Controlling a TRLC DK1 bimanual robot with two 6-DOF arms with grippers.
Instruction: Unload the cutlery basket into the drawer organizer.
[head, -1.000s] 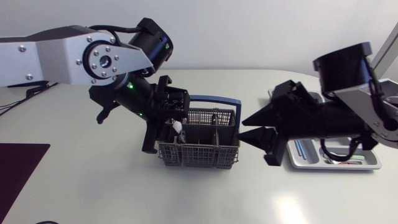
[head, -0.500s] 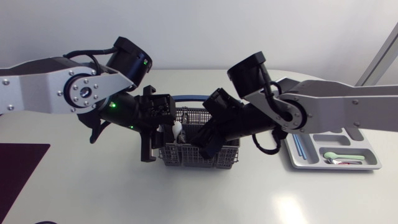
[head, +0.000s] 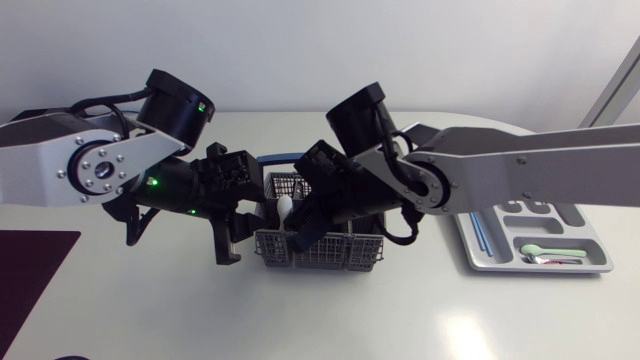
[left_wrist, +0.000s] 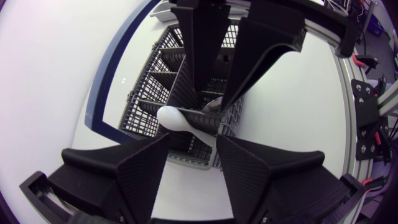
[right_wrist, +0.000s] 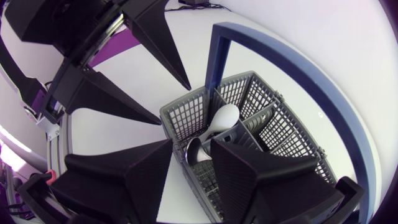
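The grey mesh cutlery basket (head: 330, 255) with a blue handle (head: 272, 158) stands mid-table. A white spoon (head: 285, 207) sticks up from its left end compartment. My right gripper (head: 303, 226) reaches over the basket from the right. In the right wrist view, the right gripper (right_wrist: 193, 163) is open, its fingers straddling that compartment, with the white spoon (right_wrist: 224, 117) and a shiny metal piece (right_wrist: 198, 149) just ahead. My left gripper (head: 236, 232) hangs open beside the basket's left end. In the left wrist view the left gripper (left_wrist: 191, 155) faces the white spoon (left_wrist: 174, 118). The drawer organizer (head: 590, 262) lies at the right.
The organizer holds a blue-handled piece (head: 480, 236), a pale spoon (head: 540, 247) and a metal piece (head: 552, 259). A dark purple mat (head: 25, 270) lies at the table's front left. Both grippers crowd the basket's left end, their fingers close together.
My right arm has swung left from the organizer side over the basket and lowered its gripper to the left compartment, fingers narrowing slightly. My left arm has drifted a little left and down.
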